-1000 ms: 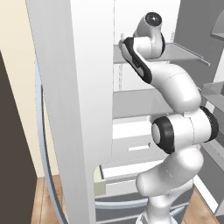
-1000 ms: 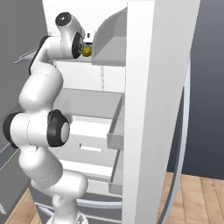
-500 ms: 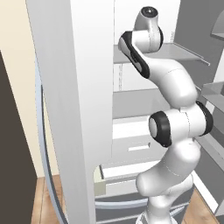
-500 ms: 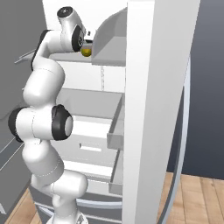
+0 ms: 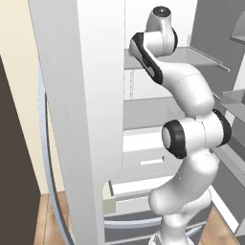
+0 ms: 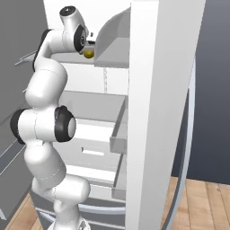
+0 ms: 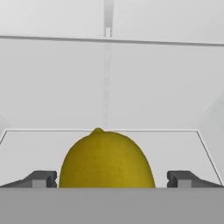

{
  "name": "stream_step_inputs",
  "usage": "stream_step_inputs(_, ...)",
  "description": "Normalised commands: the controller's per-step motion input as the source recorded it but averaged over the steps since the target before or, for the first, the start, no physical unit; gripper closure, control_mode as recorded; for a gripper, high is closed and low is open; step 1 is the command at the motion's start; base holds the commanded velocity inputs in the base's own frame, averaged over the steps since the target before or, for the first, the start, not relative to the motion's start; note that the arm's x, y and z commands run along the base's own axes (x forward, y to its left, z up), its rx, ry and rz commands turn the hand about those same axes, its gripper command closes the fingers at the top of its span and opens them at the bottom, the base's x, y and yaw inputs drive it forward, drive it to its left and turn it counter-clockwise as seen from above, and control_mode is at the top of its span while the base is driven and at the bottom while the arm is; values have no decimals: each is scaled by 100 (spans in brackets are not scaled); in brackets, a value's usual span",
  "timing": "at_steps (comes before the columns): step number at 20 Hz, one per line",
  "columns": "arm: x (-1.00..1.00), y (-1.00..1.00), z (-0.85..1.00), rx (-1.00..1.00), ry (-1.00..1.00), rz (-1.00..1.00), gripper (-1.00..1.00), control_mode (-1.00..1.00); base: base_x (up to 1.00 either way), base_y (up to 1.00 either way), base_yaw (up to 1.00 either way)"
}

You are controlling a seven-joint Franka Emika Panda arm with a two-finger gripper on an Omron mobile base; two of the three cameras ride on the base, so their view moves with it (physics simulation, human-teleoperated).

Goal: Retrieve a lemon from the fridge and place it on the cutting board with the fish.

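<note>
matt pitted lemon (image 7: 106, 159), smooth white fridge (image 7: 109, 87)

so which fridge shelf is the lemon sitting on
The upper white shelf, level with the hand. The lemon rests on it between the open fingers; the shelves and drawers below carry nothing visible.

One lemon (image 7: 106, 158) sits on one white shelf (image 7: 26, 148) inside one fridge (image 6: 157, 90). Two fridge doors stand open, one on each side. Two drawers (image 5: 148, 160) show below the shelves.
</note>
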Motion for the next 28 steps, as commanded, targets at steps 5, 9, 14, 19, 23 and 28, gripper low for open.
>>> stream_step_inputs(5,3,0,-17,0,2,0,100,-100,0,0,0)
stream_step_inputs(9,2,0,-13,0,1,0,100,-100,0,0,0)
stream_step_inputs(14,-9,4,-5,0,-6,0,100,-100,0,0,0)
stream_step_inputs(19,-3,7,0,0,-37,0,100,-100,0,0,0)
stream_step_inputs(23,-3,0,0,0,-33,0,100,-100,0,0,0)
stream_step_inputs(28,-64,-3,21,8,-5,0,100,-100,0,0,0)
